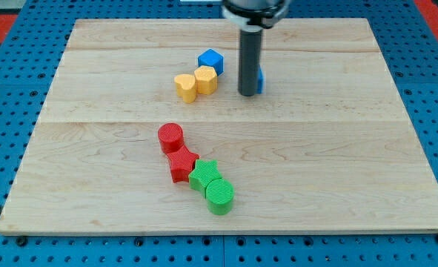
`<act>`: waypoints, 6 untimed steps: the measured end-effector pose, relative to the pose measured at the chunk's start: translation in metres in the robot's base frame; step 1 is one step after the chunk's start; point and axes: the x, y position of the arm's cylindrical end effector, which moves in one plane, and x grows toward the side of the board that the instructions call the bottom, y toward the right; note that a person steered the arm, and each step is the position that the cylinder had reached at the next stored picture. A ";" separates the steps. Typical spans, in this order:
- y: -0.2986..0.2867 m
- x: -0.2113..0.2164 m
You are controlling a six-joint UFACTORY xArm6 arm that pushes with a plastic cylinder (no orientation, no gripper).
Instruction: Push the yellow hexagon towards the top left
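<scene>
On pale wood board point(337, 148), ridged yellow hexagon point(206, 78)

Pale wooden board point(352, 163), blue perforated pegboard surface point(11, 81) around it

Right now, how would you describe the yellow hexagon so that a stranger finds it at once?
Look at the wooden board, upper middle, left of my tip. Three blocks cluster there: a blue cube and two yellow ones. The yellow hexagon is the right yellow one, with flat sides, just below the cube; the yellow heart at its left is rounded.
</scene>
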 end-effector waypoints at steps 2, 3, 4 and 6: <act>-0.134 -0.027; -0.139 -0.067; -0.127 -0.107; -0.187 -0.094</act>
